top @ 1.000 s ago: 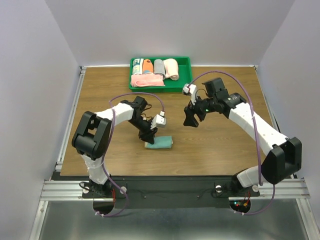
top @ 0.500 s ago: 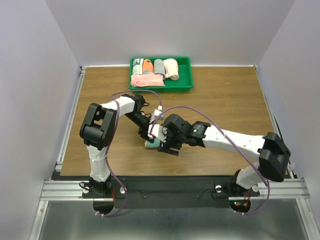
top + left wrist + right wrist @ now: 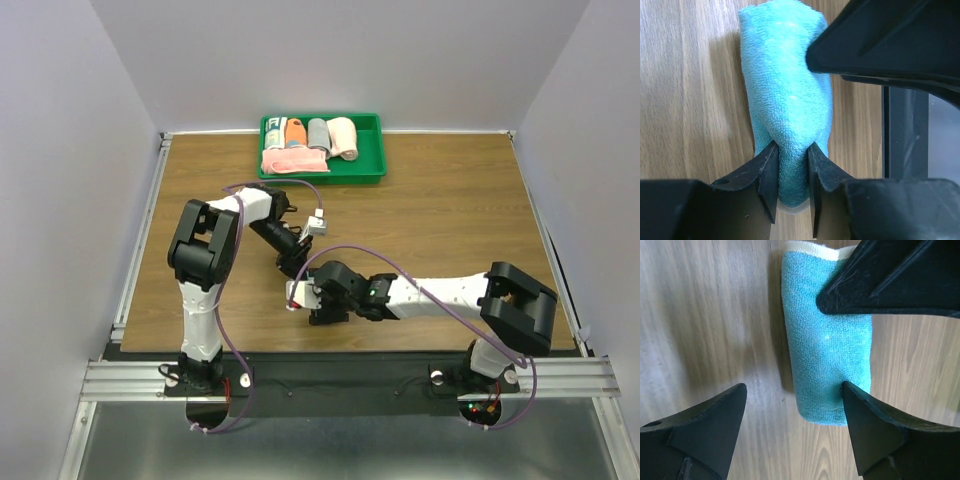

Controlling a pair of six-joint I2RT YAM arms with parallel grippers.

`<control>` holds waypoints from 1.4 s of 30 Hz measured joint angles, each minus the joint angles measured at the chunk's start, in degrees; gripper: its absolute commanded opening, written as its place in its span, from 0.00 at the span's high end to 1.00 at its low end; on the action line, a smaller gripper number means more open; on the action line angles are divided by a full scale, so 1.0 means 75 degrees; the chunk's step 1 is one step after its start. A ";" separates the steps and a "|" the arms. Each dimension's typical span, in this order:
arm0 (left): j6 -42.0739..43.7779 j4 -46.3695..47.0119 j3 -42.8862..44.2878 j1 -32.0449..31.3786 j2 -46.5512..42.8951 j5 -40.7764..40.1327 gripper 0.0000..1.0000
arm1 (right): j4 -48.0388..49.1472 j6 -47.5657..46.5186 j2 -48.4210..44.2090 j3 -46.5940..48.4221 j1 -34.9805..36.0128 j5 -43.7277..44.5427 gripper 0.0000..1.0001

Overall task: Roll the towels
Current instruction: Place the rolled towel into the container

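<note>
**Top view.** At the back of the brown wooden bench (image 3: 450, 220) a green plastic tray (image 3: 340, 177) is seen. Five cloths are counted in it: four stubby rolls (one white with a green print (image 3: 277, 130), one orange (image 3: 294, 130), one grey (image 3: 318, 133), one pale peach (image 3: 343, 137)) and one coral-pink cloth (image 3: 290, 160) lying flatter in front of them. The tray is judged to be the store for towels. Two arms are counted, and the left gripper (image 3: 290, 265) and the right gripper (image 3: 318, 300) are brought together near the front middle. What lies beneath them is hidden here.

**Left wrist view.** One teal terry towel (image 3: 785, 100), loosely rolled, is found lying on the bench. Its near end is pinched between the left jaws, which are closed on the cloth. This hold is probably meant to keep the roll from unwinding. One finger of the right gripper is seen above the far end.

**Right wrist view.** The same towel is shown with its pale yellow edge (image 3: 805, 246) at the far end. The right jaws are spread wide and hold nothing. One finger is set over bare wood and the other beside the towel's near corner, apparently so that the roll can be taken between them.
</note>
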 measured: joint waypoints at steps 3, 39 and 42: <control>0.0058 -0.0108 0.0064 0.0020 0.0082 0.0050 0.88 | 0.0440 -0.0213 0.0000 -0.0303 0.0006 0.0122 0.20; 0.0702 -0.1253 0.0213 0.0064 0.0428 -0.0122 0.88 | 0.1026 -0.1591 -0.0175 -0.0927 -0.0332 -0.1052 0.24; 0.0755 -0.1309 0.0213 0.0064 0.0428 -0.0154 0.87 | 0.1105 -0.1644 -0.0041 -0.0842 -0.0393 -0.1239 0.33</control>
